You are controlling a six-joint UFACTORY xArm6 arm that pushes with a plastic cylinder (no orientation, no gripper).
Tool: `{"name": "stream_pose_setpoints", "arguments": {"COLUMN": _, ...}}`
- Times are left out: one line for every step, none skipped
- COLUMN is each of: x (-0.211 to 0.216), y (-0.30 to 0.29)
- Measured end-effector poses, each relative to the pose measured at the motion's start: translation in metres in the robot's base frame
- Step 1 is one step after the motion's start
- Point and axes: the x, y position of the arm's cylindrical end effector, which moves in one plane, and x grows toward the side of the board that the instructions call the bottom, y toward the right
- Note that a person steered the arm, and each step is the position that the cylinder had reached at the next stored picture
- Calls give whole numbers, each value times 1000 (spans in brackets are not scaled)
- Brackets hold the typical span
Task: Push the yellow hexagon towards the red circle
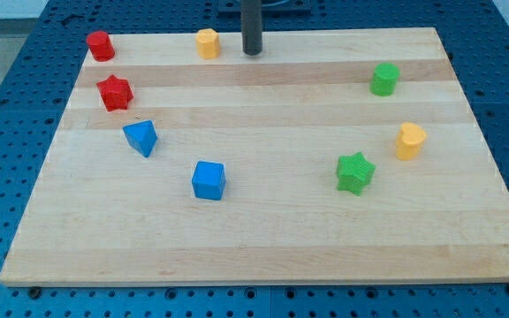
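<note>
Eight blocks lay on the wooden board (263,256), listed here from the bottom edge toward the top edge. Nearest the bottom edge sat the blue cube (208,180) and the green star (355,172). Beyond them were the blue triangular block (140,138) and, near the right edge, the yellow cylinder-like block (409,140). Farther up sat the red star (114,93) by the left edge and the green block (384,79) toward the right edge. The red circle (101,45) occupied the top left corner. The yellow hexagon (207,42) stood at the top edge, well apart from the red circle. My tip (253,52), a bare rod holding nothing, stood just right of the yellow hexagon, not touching it.
</note>
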Motion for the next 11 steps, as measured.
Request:
{"name": "stream_pose_setpoints", "arguments": {"x": 0, "y": -37}}
{"name": "stream_pose_setpoints", "arguments": {"x": 0, "y": -70}}
{"name": "stream_pose_setpoints", "arguments": {"x": -1, "y": -104}}
{"name": "stream_pose_setpoints", "arguments": {"x": 5, "y": -106}}
{"name": "stream_pose_setpoints", "arguments": {"x": 4, "y": -75}}
{"name": "stream_pose_setpoints", "arguments": {"x": -15, "y": -48}}
{"name": "stream_pose_setpoints", "arguments": {"x": -38, "y": -47}}
{"name": "stream_pose_setpoints", "arguments": {"x": -42, "y": -56}}
{"name": "stream_pose_setpoints", "arguments": {"x": -42, "y": -96}}
{"name": "stream_pose_setpoints", "arguments": {"x": -42, "y": -138}}
{"name": "stream_pose_setpoints", "arguments": {"x": -42, "y": -163}}
